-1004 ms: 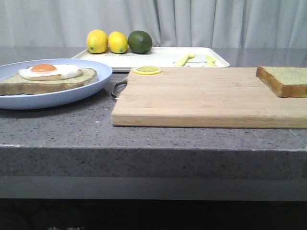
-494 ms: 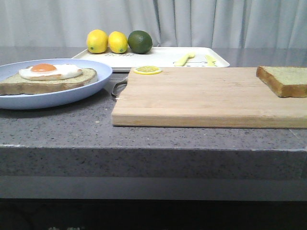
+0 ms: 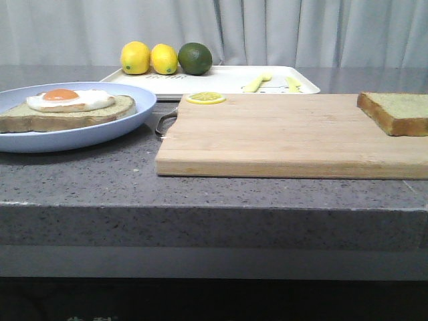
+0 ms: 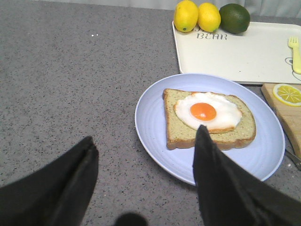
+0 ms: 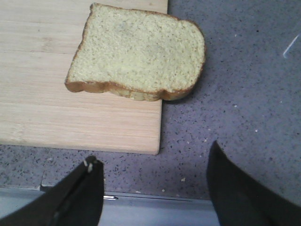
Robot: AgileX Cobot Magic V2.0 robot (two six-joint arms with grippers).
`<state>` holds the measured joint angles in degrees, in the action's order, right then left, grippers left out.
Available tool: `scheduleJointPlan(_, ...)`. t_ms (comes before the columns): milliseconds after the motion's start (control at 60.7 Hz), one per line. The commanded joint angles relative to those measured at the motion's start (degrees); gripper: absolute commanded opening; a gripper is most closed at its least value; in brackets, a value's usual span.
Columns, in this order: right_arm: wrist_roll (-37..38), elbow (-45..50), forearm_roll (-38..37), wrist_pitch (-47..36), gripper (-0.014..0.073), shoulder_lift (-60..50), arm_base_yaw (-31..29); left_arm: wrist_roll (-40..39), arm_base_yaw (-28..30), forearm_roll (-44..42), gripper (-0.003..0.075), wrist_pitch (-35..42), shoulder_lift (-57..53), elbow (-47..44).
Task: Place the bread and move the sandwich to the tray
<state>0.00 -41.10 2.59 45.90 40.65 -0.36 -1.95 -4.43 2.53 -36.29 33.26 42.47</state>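
Right gripper [image 5: 153, 188] spread wide above plain bread [image 5: 136, 54] overhanging cutting board [image 5: 56, 103] edge, left gripper [image 4: 146, 181] likewise parted near egg-topped slice [image 4: 209, 117] on blue plate [image 4: 155, 141], white tray [image 3: 221, 79] behind.

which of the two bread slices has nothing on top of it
The plain bread on the wooden cutting board; the other slice, on the blue plate, carries a fried egg.
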Motion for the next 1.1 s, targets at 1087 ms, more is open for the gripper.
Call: scheduleJointPlan(1087,-22.5,-26.4,31.9,23.1,0.0496,33.0,-34.1,0.2,-13.9,-2.5,0.045,4.1,0.5,1.5)
